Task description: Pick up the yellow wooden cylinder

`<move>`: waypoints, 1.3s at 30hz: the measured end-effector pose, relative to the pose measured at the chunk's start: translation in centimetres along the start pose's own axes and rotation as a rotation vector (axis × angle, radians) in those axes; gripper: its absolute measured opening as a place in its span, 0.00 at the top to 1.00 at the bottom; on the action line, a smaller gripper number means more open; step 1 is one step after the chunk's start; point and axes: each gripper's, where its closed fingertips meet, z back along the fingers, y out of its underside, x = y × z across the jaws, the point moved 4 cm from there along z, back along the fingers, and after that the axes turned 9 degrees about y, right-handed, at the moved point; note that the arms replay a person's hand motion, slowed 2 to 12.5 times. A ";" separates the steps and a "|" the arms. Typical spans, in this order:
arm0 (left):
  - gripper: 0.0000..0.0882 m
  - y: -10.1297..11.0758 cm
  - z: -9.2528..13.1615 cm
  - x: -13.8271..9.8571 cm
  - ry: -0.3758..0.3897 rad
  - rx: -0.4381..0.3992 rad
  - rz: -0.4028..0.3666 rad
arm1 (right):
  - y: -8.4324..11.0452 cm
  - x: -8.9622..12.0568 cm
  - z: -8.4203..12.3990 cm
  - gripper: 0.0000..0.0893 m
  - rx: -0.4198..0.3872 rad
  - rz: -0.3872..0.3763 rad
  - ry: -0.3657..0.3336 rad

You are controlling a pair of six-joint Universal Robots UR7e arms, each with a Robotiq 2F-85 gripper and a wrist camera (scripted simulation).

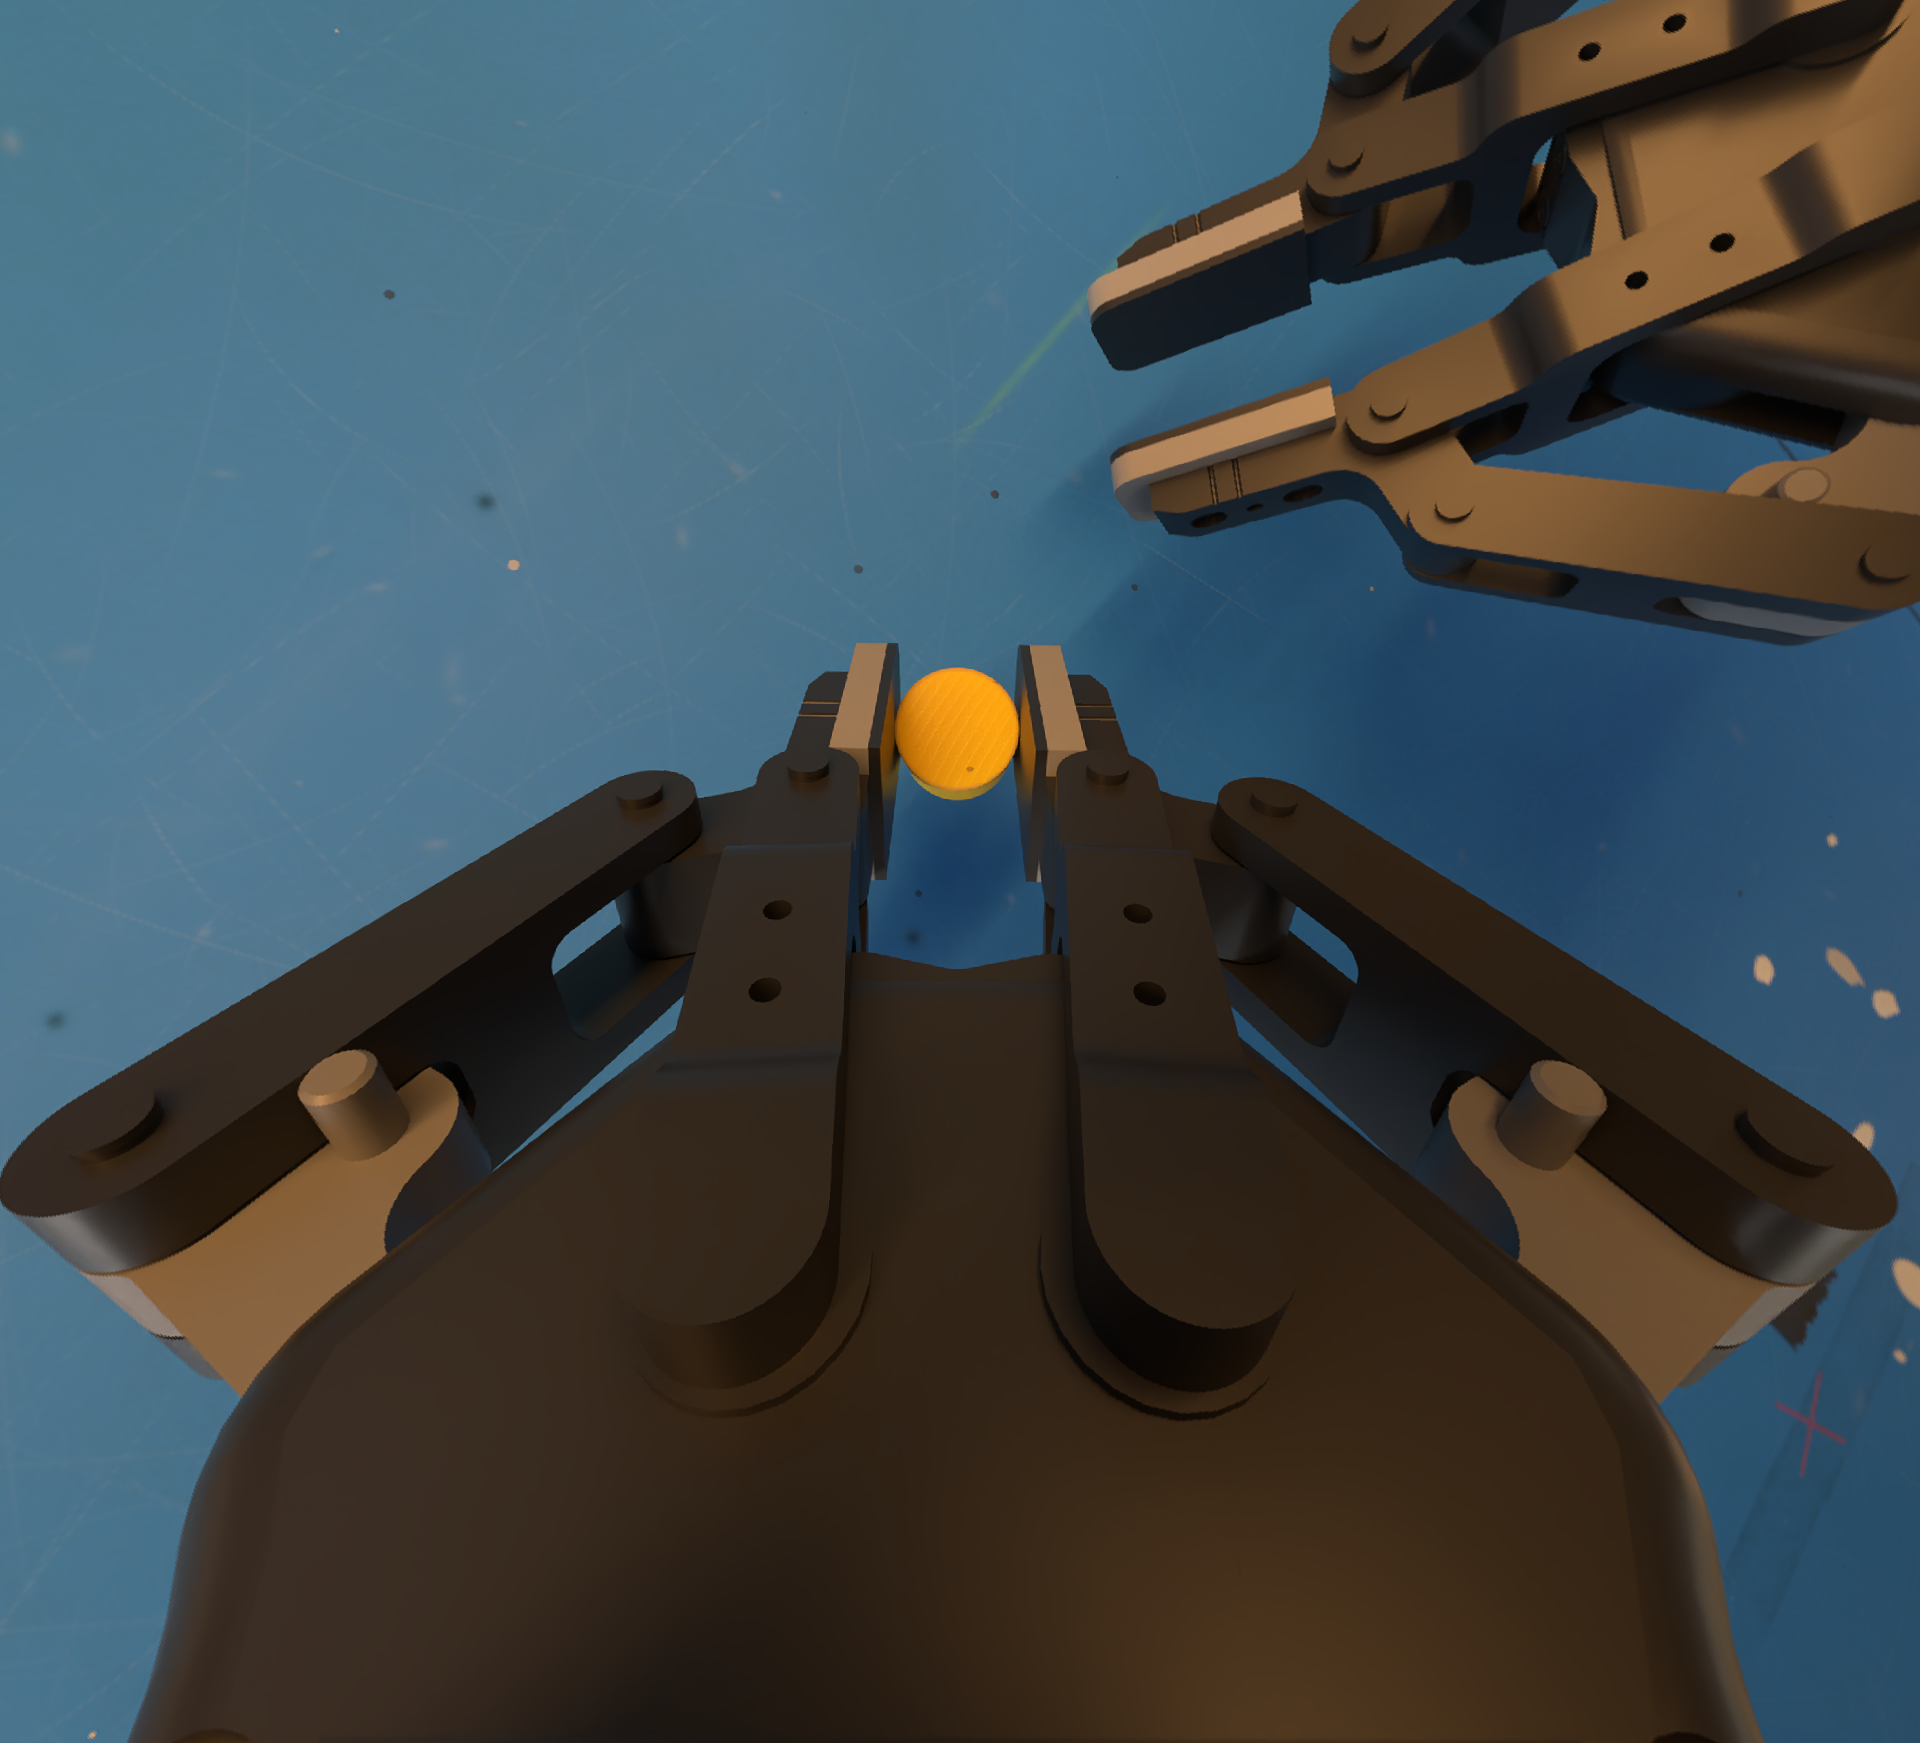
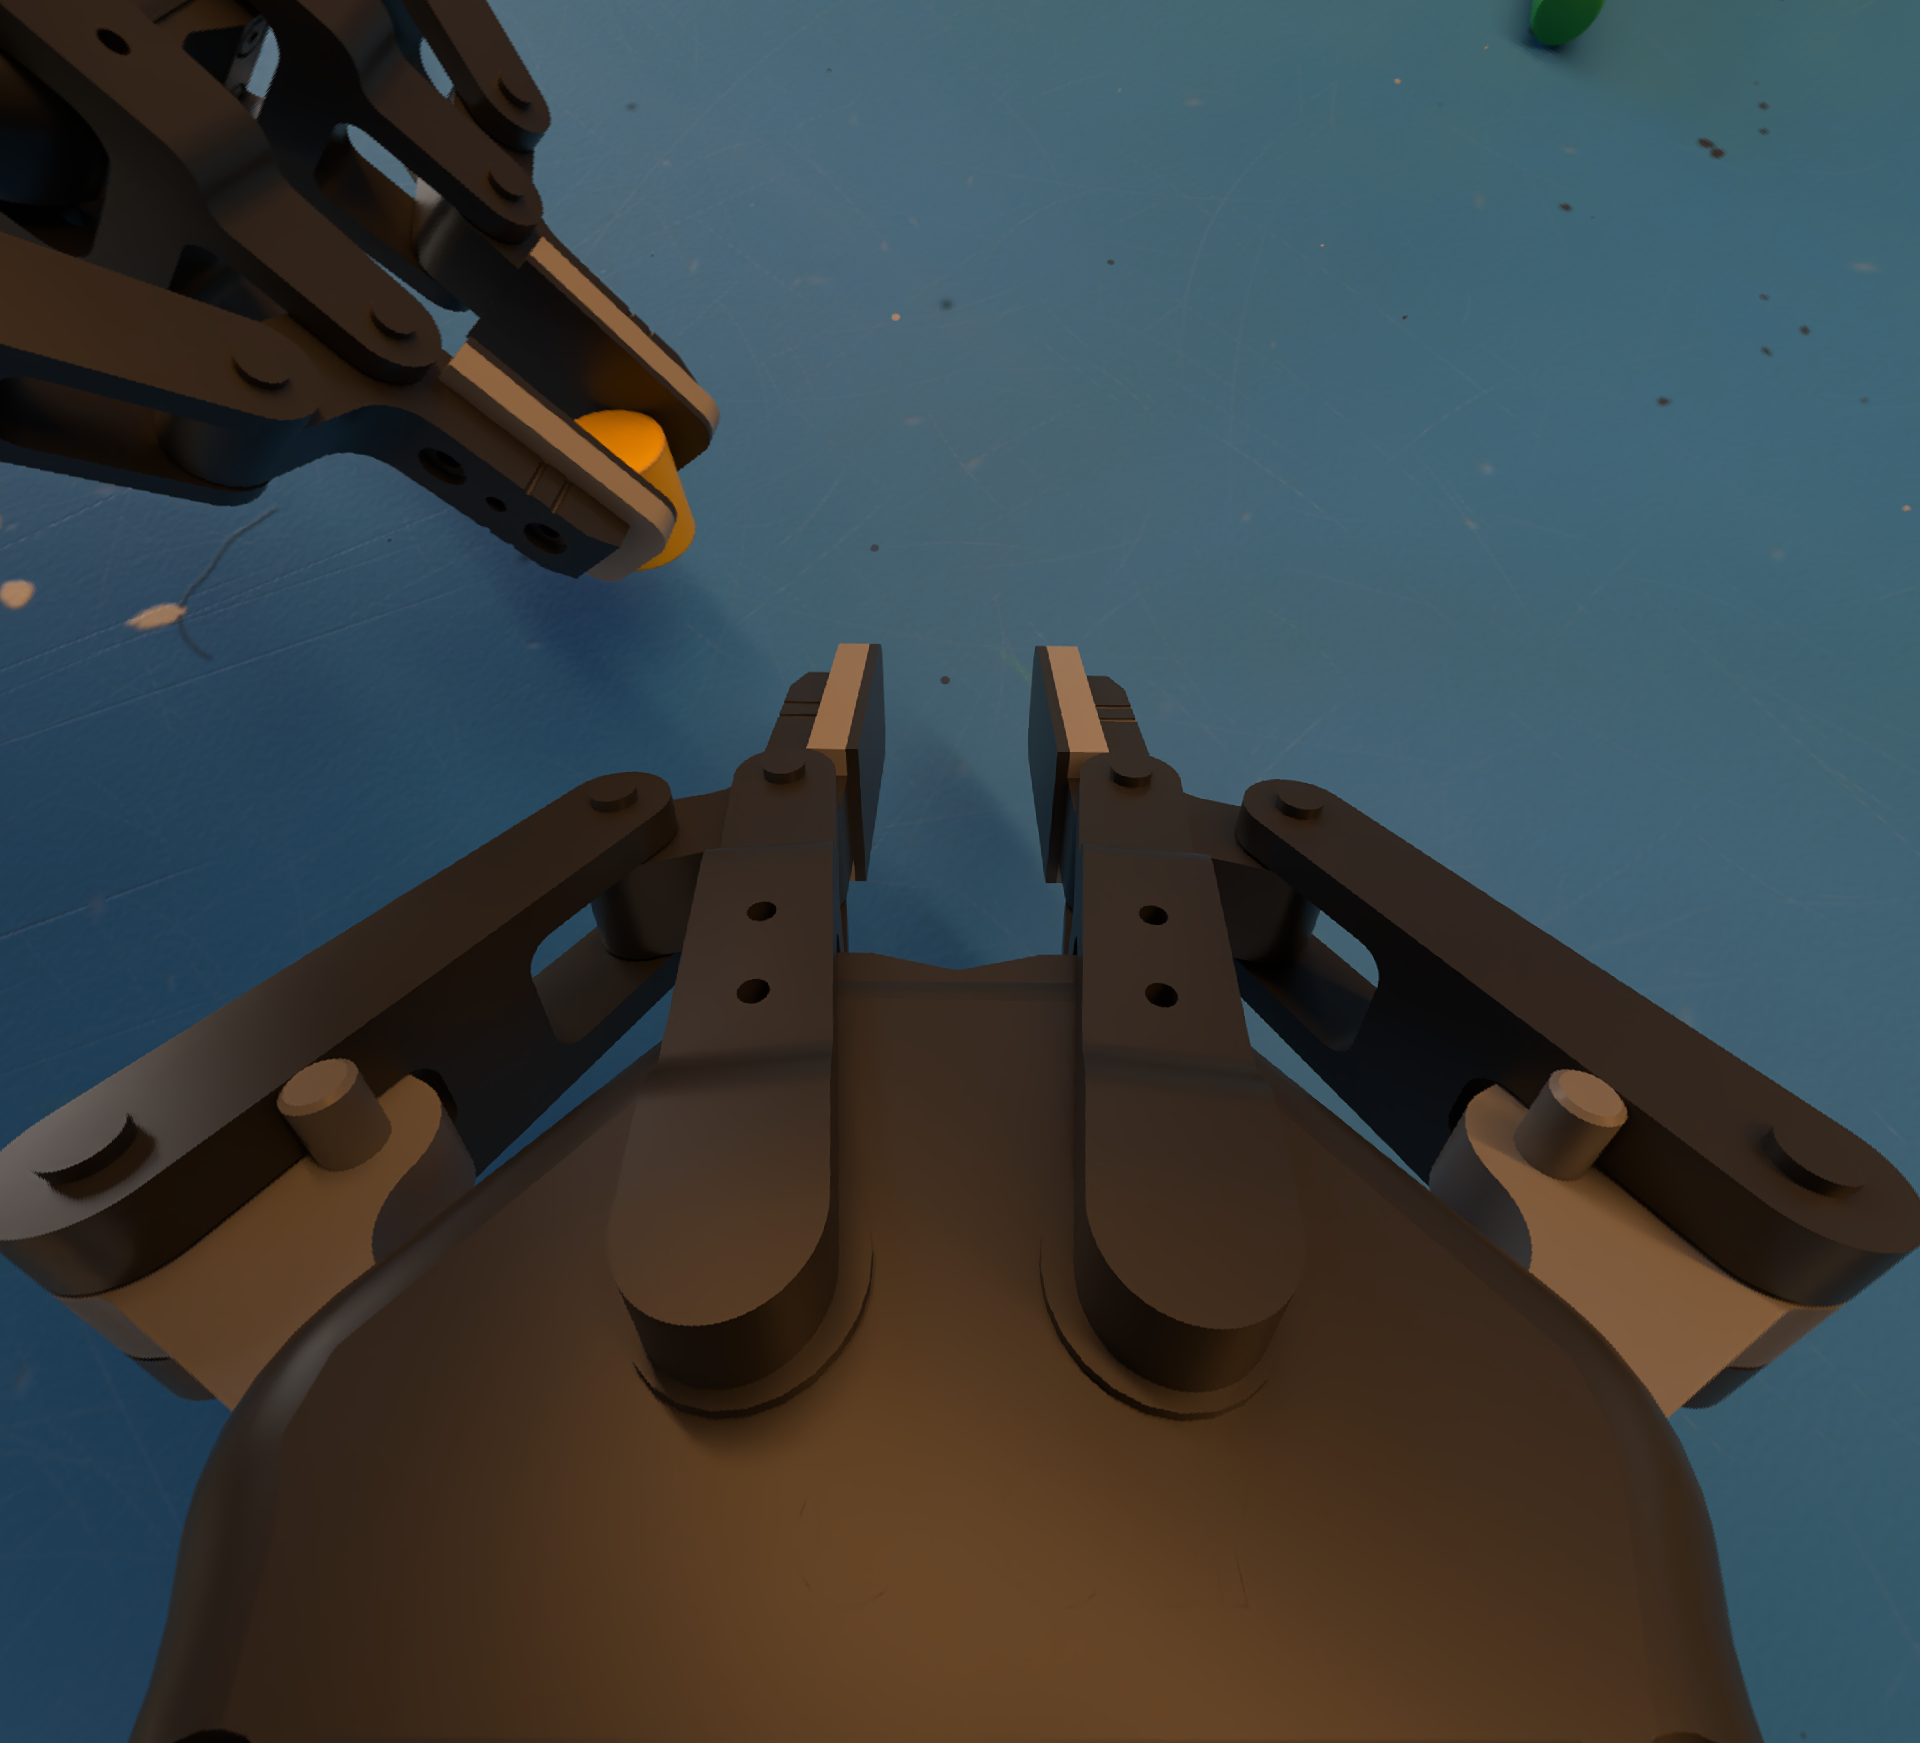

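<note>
Over a scuffed blue table (image 1: 416,343), the left gripper (image 1: 957,727) clamps the yellow cylinder (image 1: 957,729) between its pads; the right gripper (image 2: 956,727) hangs open, empty. Tilting it slightly appears next.

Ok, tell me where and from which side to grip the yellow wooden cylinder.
Grip the yellow wooden cylinder across its curved side wall, coming straight down from above: it stands upright with its round end face up. The left hand is already placed this way, pads on opposite sides. The right hand is empty.
</note>
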 end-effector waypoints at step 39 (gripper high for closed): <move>0.77 -0.7 -1.0 0.5 -0.072 0.100 0.025 | -0.1 1.1 0.4 0.73 -0.023 0.032 -0.081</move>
